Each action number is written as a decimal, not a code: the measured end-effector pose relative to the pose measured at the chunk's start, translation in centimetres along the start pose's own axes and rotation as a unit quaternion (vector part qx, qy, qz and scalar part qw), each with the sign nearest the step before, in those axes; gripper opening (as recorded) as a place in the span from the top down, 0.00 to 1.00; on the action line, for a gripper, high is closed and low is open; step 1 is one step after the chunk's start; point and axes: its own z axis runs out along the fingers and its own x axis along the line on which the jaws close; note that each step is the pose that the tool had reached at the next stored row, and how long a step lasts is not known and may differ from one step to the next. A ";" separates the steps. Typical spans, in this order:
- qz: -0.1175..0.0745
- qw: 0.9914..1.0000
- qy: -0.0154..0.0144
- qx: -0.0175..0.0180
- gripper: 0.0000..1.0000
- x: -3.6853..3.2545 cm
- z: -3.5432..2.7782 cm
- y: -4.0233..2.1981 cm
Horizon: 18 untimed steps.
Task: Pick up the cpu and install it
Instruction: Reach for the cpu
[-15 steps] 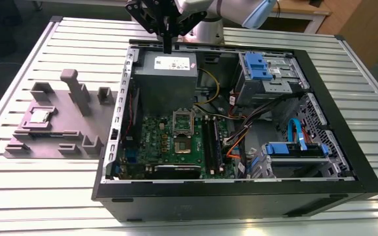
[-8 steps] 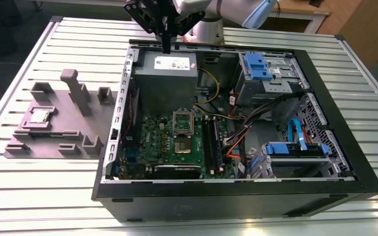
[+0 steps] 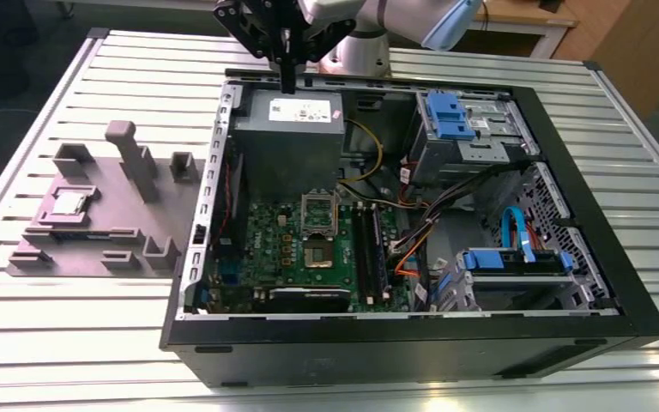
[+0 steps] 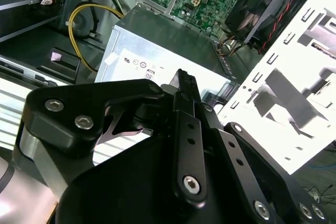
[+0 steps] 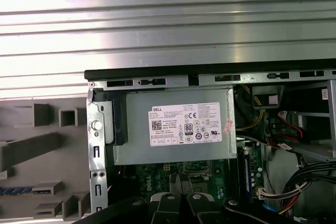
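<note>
On the exterior view's left we note a grey holder block (image 3: 100,249) lying on the slatted metal counter (image 3: 78,343). The cpu (image 3: 72,203) sits flat in a square pocket of that block, shiny top up, nothing touching it.

Just beside the block stands the open computer case (image 3: 421,343). At its back edge hang the fingers (image 3: 289,77), pointing down over the grey power box (image 3: 289,137). They are pressed together and hold nothing. Both wrist views show the same: closed fingers (image 4: 185,85) (image 5: 176,182) above the labelled power box (image 4: 157,40) (image 5: 178,127).

Below the power box lies the green board (image 3: 267,232) with its socket (image 3: 319,249), well apart from the cpu.

Toward the exterior view's right we see blue drive brackets (image 3: 450,116) and loose cables (image 3: 467,184).
</note>
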 end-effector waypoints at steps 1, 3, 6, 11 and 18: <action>0.000 1.000 0.000 0.000 0.90 0.03 0.00 0.00; 0.000 1.000 0.000 0.000 0.90 0.08 0.00 -0.01; 0.000 1.000 0.000 0.000 0.90 0.16 0.00 -0.01; 0.000 1.000 0.000 0.000 0.90 0.24 -0.01 -0.02; 0.000 1.000 0.000 0.000 0.90 0.42 -0.01 -0.03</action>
